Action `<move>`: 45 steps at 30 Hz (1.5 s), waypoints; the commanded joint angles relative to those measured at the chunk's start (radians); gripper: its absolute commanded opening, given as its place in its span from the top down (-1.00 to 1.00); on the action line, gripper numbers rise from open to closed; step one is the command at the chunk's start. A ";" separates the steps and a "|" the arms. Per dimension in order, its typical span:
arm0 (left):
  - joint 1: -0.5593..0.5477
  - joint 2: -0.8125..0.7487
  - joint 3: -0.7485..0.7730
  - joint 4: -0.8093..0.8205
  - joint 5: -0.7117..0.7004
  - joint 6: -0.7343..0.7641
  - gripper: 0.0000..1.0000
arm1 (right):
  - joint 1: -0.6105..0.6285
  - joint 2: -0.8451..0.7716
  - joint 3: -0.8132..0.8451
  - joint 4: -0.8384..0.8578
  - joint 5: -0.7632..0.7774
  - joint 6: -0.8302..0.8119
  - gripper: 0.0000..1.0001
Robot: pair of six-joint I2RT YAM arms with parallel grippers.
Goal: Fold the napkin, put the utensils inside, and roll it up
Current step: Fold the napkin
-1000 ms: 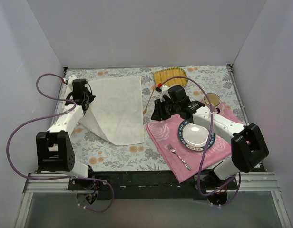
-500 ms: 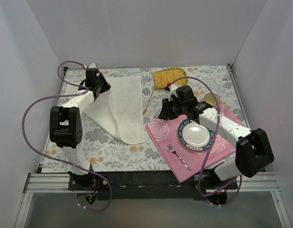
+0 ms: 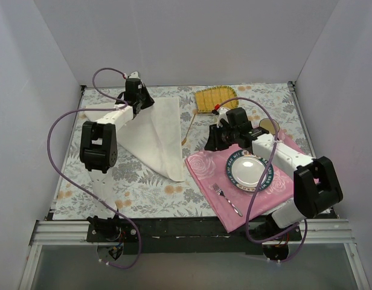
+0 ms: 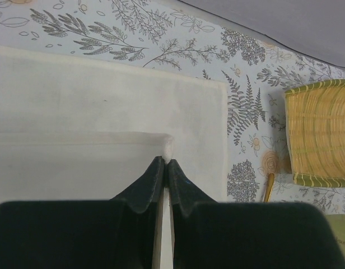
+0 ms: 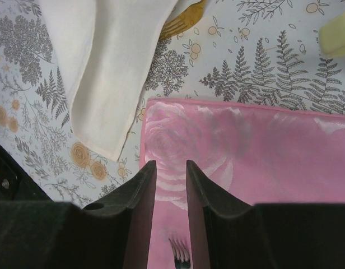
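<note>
The cream-white napkin (image 3: 157, 136) lies at the far left of the table, partly folded over itself. My left gripper (image 3: 144, 104) is shut on one napkin corner and holds it lifted over the far part of the cloth; the wrist view shows the fingertips pinching the fabric (image 4: 167, 148). The gold utensil (image 3: 187, 128) lies just right of the napkin, and its tines (image 5: 183, 19) are partly under the napkin's edge (image 5: 111, 67). My right gripper (image 3: 211, 145) hovers over the pink mat's left corner (image 5: 262, 151), its jaws narrowly open and empty.
A pink rose-patterned mat (image 3: 204, 172) holds a blue-rimmed plate (image 3: 249, 171) and a silver fork (image 3: 227, 199). A yellow ribbed mat (image 3: 214, 96) lies at the back and also shows in the left wrist view (image 4: 321, 134). A round gold-topped object (image 3: 269, 125) stands at the right.
My left gripper has carried the napkin corner away from me and to the right, folding the cloth over. My right gripper has drifted slightly right and stays over the pink mat.
</note>
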 commanded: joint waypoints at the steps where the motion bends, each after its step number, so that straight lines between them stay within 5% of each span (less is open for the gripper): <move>1: -0.024 0.035 0.085 -0.011 -0.018 0.006 1.00 | -0.021 0.018 0.045 0.037 -0.040 -0.022 0.29; 31: -0.064 0.273 0.390 0.053 0.093 0.090 1.00 | -0.076 0.121 0.087 0.064 -0.117 -0.018 0.29; 45: -0.076 0.291 0.389 0.082 0.170 0.169 1.00 | -0.073 0.191 0.072 0.181 -0.244 0.038 0.23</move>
